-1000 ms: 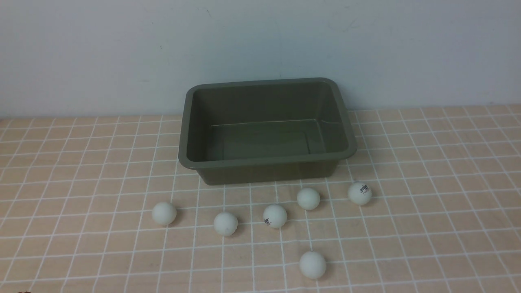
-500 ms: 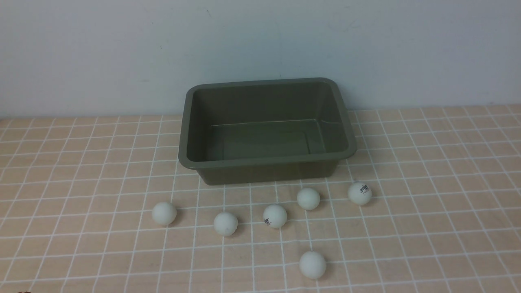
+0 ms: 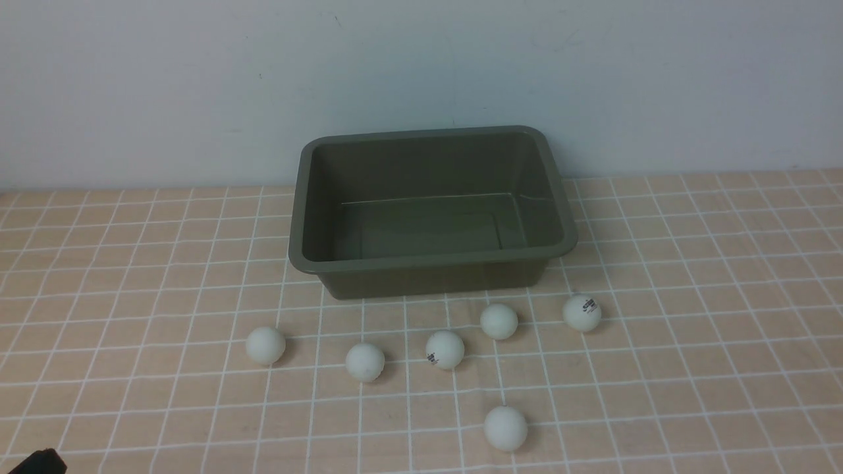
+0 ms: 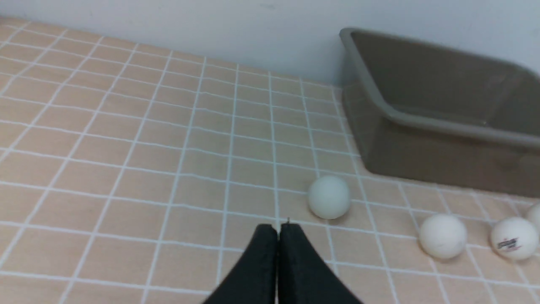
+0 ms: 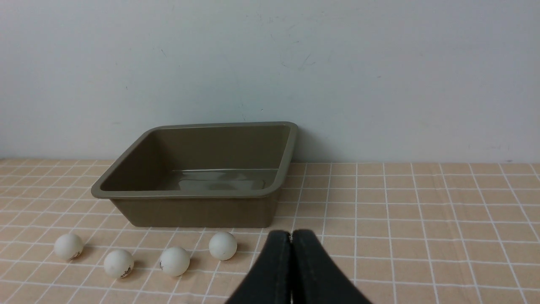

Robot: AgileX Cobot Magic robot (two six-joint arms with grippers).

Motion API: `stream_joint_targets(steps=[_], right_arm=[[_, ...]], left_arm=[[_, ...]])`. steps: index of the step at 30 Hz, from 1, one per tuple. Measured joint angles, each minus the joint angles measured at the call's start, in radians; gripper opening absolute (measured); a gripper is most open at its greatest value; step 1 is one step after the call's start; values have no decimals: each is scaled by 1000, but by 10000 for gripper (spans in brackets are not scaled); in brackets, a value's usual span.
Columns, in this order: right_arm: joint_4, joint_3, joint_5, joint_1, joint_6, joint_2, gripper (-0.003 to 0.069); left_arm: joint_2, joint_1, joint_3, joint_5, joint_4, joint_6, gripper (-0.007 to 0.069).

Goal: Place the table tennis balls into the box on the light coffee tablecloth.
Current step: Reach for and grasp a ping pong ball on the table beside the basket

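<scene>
Not much robot on show tbh: the left gripper [image 4: 278, 228] and right gripper [image 5: 291, 233] look like twins. Each is a pair of plain matte black fingers [image 4: 257, 266], broad at the base, tapering to narrow blunt tips.

There are six white table tennis balls [image 3: 266, 345] [image 3: 365, 362] [image 3: 444, 349] [image 3: 498, 321] [image 3: 582, 313] [image 3: 506, 428], one olive-green box [image 3: 431, 260], one light coffee tablecloth [image 3: 691, 368], and two black end effectors, namely the left end effector [image 4: 278, 230] and the right end effector [image 5: 291, 234].
</scene>
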Motion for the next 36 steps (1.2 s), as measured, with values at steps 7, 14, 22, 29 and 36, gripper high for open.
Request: stream_joint_targets(steps=[7,14,22,29,36], right_arm=[[0,0,0,0,0,0,-11],[0,0,3,0,0,0,-11],[0,0,8,0,0,0,-11],[0,37,11,0,0,0,-11],[28,46,10,0,-9,0,-11]], left_arm=[[0,0,0,-46,-77,-3,-45],[0,0,1,-96,-137,-9,-45],[0,0,1,-104,-185,-9,-45],[0,0,-16,-165,-260,2,-45],[3,0,-246,27,-246,192,-45]])
